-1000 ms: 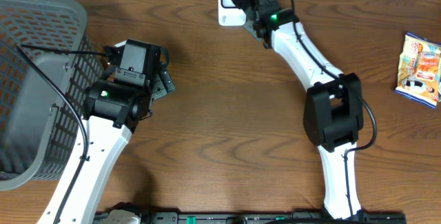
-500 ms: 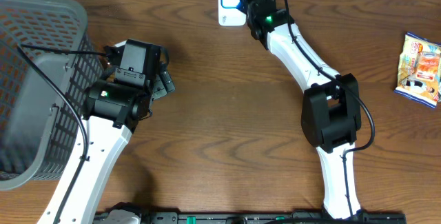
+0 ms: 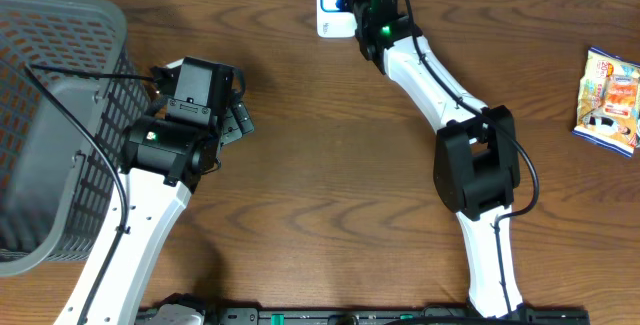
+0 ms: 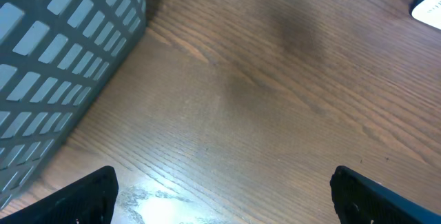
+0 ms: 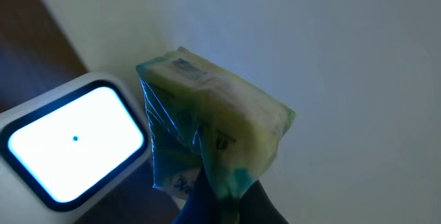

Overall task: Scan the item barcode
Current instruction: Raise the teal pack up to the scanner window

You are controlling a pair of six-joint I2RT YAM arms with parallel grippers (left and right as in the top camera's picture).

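Pinched tight on a small wrapped packet, the right gripper has its jaws holding the packet up ahead of the fingertips, just beside the lit scanner. The left gripper hangs with jaws spread wide and empty, the basket off to one side. I'd judge the scan is in hand. I can't make out a barcode, so it may not have read yet.

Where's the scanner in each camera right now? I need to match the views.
Overhead: scanner at top centre, at the far edge of the wooden table.
Left wrist: only a pale corner at the top right edge; cannot tell if that is it.
Right wrist: lower left, window lit white, beside the held packet.
Shared landmark: the wooden table.
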